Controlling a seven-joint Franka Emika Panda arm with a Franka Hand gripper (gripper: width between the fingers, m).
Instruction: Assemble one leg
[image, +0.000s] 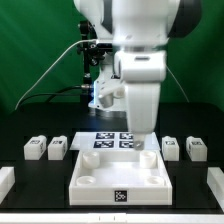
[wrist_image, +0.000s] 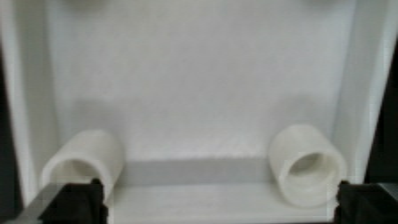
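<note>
Exterior view first. My arm (image: 140, 70) stands tall over the middle of the worktop (image: 35, 197). The wrist is dropped almost straight down, and its lower end hangs over the far side of the tabletop (image: 118, 172), a little toward the exterior view's right.

The tabletop lies flat by the worktop's near edge with its sockets facing up. That makes sense to me, since a leg has to go down into a corner socket. Just behind it, toward the worktop's middle, lies the marker board (image: 112, 140).

The legs are parked clear of the work in a row:
- One leg (image: 35, 148) and a second leg (image: 58, 150) sit toward the worktop's edge on the exterior view's left.
- A third leg (image: 170, 147) and a fourth leg (image: 196, 150) sit toward the edge on the exterior view's right.

All four stand apart from the tabletop, and none is in my grasp. From here the fingertips show below the wrist, just above the tabletop's far side.

Over to the wrist view. I'm looking straight down into the tabletop (wrist_image: 196, 80), with its raised rim running along both sides. Two sockets show, one socket (wrist_image: 86, 160) and the other socket (wrist_image: 311, 165).

The gripper (wrist_image: 217, 205) shows only as dark fingertips (wrist_image: 71, 200), spread wide, one overlapping the left socket, one just outside the right socket. Nothing lies between them but the tabletop's floor, so the gripper is open and empty.

My read is that no leg has been fetched yet and the job is at its start. The third leg looks the shortest reach.
</note>
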